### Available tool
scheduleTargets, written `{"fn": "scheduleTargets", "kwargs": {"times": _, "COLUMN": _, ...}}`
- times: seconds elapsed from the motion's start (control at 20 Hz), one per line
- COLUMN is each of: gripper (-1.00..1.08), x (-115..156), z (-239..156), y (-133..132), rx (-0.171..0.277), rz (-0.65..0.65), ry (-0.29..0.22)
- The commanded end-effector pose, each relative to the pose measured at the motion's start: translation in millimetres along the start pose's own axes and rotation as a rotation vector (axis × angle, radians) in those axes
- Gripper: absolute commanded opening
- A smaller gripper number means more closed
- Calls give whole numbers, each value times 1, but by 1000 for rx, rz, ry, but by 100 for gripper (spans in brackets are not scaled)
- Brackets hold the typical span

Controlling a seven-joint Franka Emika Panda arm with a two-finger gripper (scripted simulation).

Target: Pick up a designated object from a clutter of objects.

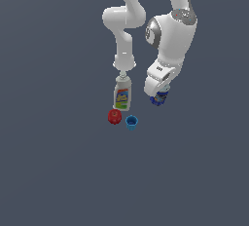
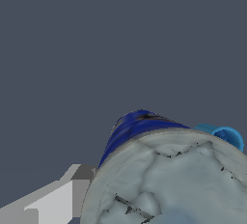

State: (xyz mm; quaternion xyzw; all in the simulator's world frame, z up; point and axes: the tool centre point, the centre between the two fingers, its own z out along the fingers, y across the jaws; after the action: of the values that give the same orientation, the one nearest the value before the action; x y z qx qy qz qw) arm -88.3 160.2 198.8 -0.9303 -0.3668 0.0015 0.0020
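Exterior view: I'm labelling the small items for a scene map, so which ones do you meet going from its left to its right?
Red round fruit-like object → small light-blue open cup → dark-blue cylindrical can under the hand.

Dark-blue can, mottled grey-white top; light-blue cup; seemingly red fruit.

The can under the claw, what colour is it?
Dark blue can with a pale grey top, clearest in the wrist view.

The exterior view looks down from well back on the arm and whole clutter, while the wrist view sits right against the dark-blue can, sharing it and the light-blue cup.
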Motion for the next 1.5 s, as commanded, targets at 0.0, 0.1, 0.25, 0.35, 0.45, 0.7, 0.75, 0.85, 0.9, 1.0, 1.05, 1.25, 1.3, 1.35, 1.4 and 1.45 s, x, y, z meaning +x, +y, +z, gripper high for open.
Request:
{"fn": "scheduleTargets", "kwargs": {"times": 0.0, "gripper": -100, "x": 10, "z": -24, "y": 5, "rx": -1, "rz": 0, "ry": 3}}
{"fn": "scheduleTargets", "kwargs": {"times": 0.1, "gripper": -100, "x": 17, "z": -41, "y": 9, "rx": -1, "rz": 0, "ry": 3}}
{"fn": "scheduleTargets", "kwargs": {"times": 0.25, "gripper": -100, "x": 28, "z": -68, "y": 15, "rx": -2, "rz": 0, "ry": 3}}
{"fn": "scheduleTargets", "kwargs": {"times": 0.35, "gripper": -100, "x": 36, "z": -86, "y": 19, "rx": -2, "rz": 0, "ry": 2}}
{"fn": "scheduleTargets", "kwargs": {"times": 0.45, "gripper": -100, "x": 43, "z": -102, "y": 23, "rx": -3, "rz": 1, "ry": 2}}
{"fn": "scheduleTargets", "kwargs": {"times": 0.7, "gripper": -100, "x": 61, "z": -140, "y": 33, "rx": -4, "rz": 1, "ry": 2}}
{"fn": "scheduleTargets", "kwargs": {"times": 0.75, "gripper": -100, "x": 64, "z": -146, "y": 34, "rx": -4, "rz": 1, "ry": 2}}
{"fn": "scheduleTargets", "kwargs": {"times": 0.85, "gripper": -100, "x": 69, "z": -158, "y": 37, "rx": -4, "rz": 1, "ry": 2}}
{"fn": "scheduleTargets", "kwargs": {"times": 0.9, "gripper": -100, "x": 72, "z": -163, "y": 39, "rx": -4, "rz": 1, "ry": 2}}
{"fn": "scheduleTargets", "kwargs": {"times": 1.0, "gripper": -100, "x": 76, "z": -172, "y": 41, "rx": -5, "rz": 2, "ry": 1}}
{"fn": "scheduleTargets", "kwargs": {"times": 1.05, "gripper": -100, "x": 78, "z": -176, "y": 42, "rx": -5, "rz": 2, "ry": 1}}
{"fn": "scheduleTargets", "kwargs": {"times": 1.25, "gripper": -100, "x": 84, "z": -188, "y": 45, "rx": -5, "rz": 2, "ry": 1}}
{"fn": "scheduleTargets", "kwargs": {"times": 1.3, "gripper": -100, "x": 85, "z": -190, "y": 46, "rx": -5, "rz": 2, "ry": 1}}
{"fn": "scheduleTargets", "kwargs": {"times": 1.35, "gripper": -100, "x": 86, "z": -192, "y": 46, "rx": -5, "rz": 2, "ry": 1}}
{"fn": "scheduleTargets", "kwargs": {"times": 1.4, "gripper": -100, "x": 87, "z": -193, "y": 47, "rx": -5, "rz": 2, "ry": 1}}
{"fn": "scheduleTargets", "kwargs": {"times": 1.45, "gripper": -100, "x": 88, "z": -195, "y": 47, "rx": -5, "rz": 2, "ry": 1}}
